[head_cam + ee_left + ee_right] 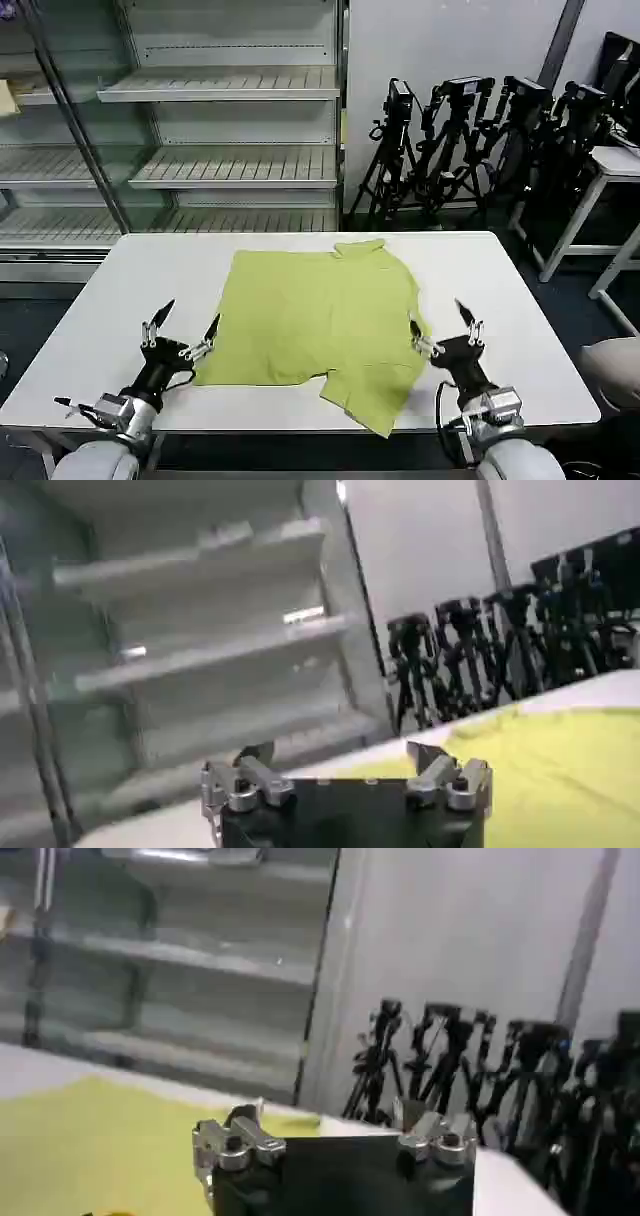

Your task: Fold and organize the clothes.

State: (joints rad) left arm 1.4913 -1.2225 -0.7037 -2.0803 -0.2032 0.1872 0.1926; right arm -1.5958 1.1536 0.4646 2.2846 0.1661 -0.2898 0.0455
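So the lime-green T-shirt [320,320] is lying partly folded on the white table [500,290], right between both sets of jaws. The left gripper [186,325] hovers just beside the shirt's near-left corner, jaws spread wide and holding nothing. The right gripper [441,322] sits at the shirt's right edge, jaws also wide open and empty.
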